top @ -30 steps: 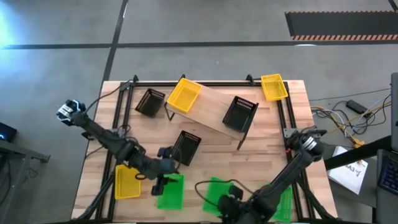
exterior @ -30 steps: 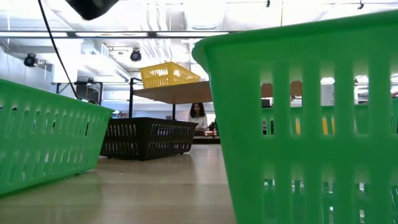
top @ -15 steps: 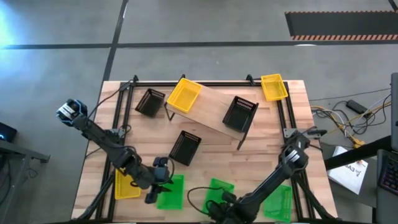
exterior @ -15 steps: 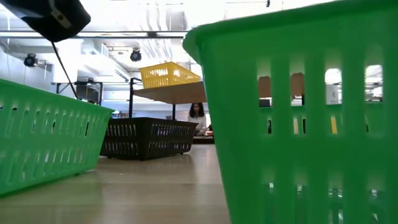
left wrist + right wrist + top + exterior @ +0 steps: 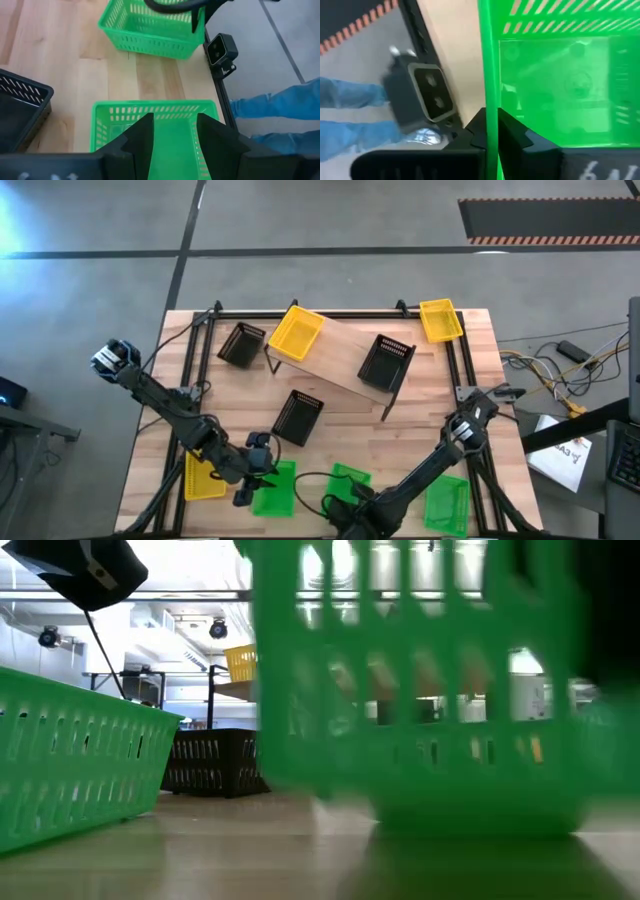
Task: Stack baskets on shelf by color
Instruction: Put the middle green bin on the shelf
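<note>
My right gripper (image 5: 345,502) is shut on a green basket (image 5: 350,479) near the table's near edge. My left gripper (image 5: 260,470) stands open over another green basket (image 5: 155,132), its fingers above the inside; I cannot tell whether they touch it. A third green basket (image 5: 447,502) sits at the near right. The shelf (image 5: 340,362) carries a yellow basket (image 5: 296,332) and a black basket (image 5: 385,362). Two more black baskets (image 5: 298,417) (image 5: 242,343) and two yellow ones (image 5: 203,476) (image 5: 440,320) rest on the table. My right gripper pinches a side wall of the green basket at its rim (image 5: 489,90), one finger inside the basket and one outside. The rim runs along between the two fingers. In the low view the basket (image 5: 420,710) is blurred; whether its bottom is clear of the table I cannot tell.
A black frame rail (image 5: 455,370) runs along the table's edges. The low camera box (image 5: 220,49) sits at the near edge. A person in blue (image 5: 280,107) stands just beyond that edge. Cables (image 5: 545,370) lie on the floor to the right.
My right gripper has moved toward the table's left along the near edge and shut on the green basket's wall; the basket has shifted left in the low view. My left gripper moved toward the near edge, over its green basket, then held still.
</note>
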Tool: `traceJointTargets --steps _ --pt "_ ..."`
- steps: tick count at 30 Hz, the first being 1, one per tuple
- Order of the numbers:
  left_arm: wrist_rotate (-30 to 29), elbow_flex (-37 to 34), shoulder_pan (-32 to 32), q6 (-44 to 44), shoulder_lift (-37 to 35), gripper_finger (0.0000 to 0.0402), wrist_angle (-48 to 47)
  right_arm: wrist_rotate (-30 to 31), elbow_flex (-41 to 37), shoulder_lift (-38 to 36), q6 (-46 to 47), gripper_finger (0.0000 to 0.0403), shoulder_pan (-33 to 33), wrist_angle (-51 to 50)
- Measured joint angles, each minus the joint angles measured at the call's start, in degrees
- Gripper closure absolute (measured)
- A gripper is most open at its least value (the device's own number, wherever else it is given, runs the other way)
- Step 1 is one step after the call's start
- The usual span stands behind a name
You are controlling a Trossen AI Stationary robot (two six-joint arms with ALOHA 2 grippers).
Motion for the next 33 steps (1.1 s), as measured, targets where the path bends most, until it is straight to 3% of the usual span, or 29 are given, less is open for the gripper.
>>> traceJointTargets --steps 14,22,25,33 --pt "0.1 0.1 -0.8 -1.4 -3.5 0.0268 -3.1 -0.1 11.2 -12.1 -5.0 0.0394 -7.1 -8.6" --pt "-1.4 -3.3 -0.8 -3.8 -6.3 0.0268 -3.0 11.5 11.8 -21.1 -12.3 0.0394 -12.1 -8.9" --pt "-1.6 -4.1 -0.8 -6.0 -6.9 0.0268 -2.9 16.1 11.8 -23.2 -15.4 0.0394 -15.3 -8.9" --pt "-3.1 -4.0 -0.8 -7.4 -7.2 0.0268 -2.7 14.3 11.7 -23.7 -24.1 0.0394 -28.5 -16.5"
